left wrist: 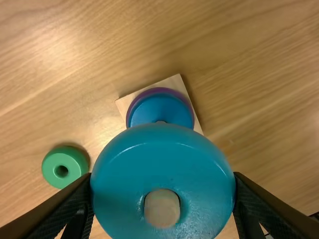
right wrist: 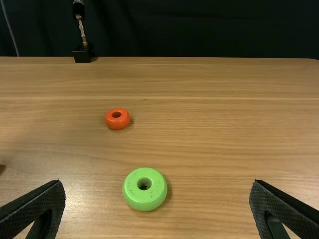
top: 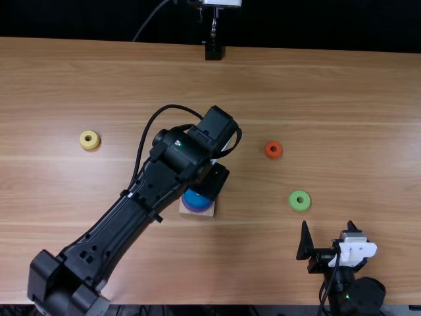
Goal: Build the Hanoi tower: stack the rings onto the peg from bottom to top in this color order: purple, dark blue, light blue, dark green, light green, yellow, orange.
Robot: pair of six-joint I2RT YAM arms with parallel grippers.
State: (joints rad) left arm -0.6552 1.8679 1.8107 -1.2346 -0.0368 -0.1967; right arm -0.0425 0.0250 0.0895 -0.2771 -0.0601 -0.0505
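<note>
The left arm [top: 128, 209] reaches diagonally from the lower left to the middle, its wrist [top: 219, 126] bent so that the left gripper [top: 213, 180] points down, fingers [left wrist: 251, 201] parted in a grip. The right arm [top: 358, 296] sits low at right, the right gripper [top: 327, 227] facing forward, fingers [right wrist: 37, 204] spread wide.

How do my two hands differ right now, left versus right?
Load: the left hand is shut on the light blue ring, with the peg showing through its hole; the right hand is open and holds nothing.
Place: the left hand is over the base, where the dark blue ring sits; the right hand is close to the table's near edge, clear of the base.
Shared: both have two flat black fingers.
</note>
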